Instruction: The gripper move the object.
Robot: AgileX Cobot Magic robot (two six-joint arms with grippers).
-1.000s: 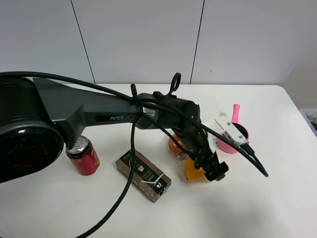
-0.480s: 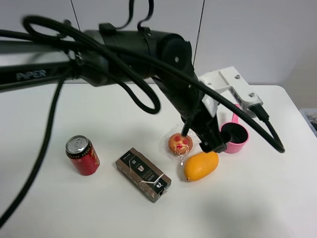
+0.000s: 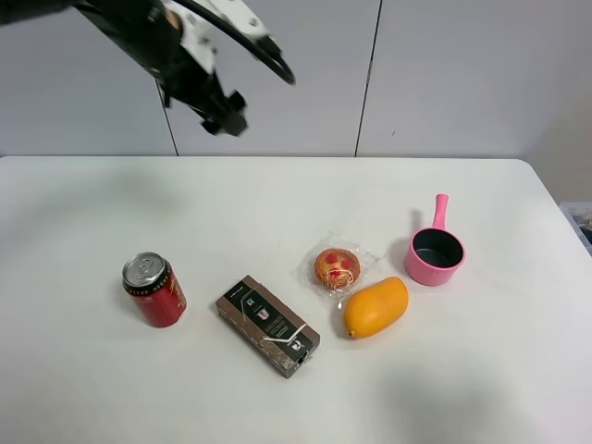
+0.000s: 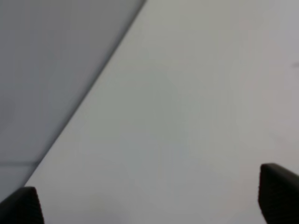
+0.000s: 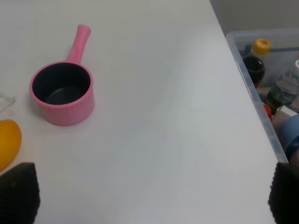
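One mango lies on its side on the white table, right of centre in the high view, with neither gripper on it. A wrapped muffin sits just beside the mango's upper left end; whether the wrap touches the fruit cannot be told. A pink pot stands near, to the upper right and apart from the mango, its handle pointing toward the wall. A dark box lies to the left of the mango, not touching it. A red can stands upright farther left.

The left gripper hangs high near the wall, above the far left part of the table and well apart from the mango. Its wrist view shows only bare table and wall, with black fingertips at opposite edges: jaws spread wide, holding nothing.

The right gripper does not appear in the high view. Its wrist view shows fingertips at opposite corners: jaws spread, empty. One end of the mango shows at the edge of that view, with the pot beyond it. Off the table edge stands a clear bin holding bottles.
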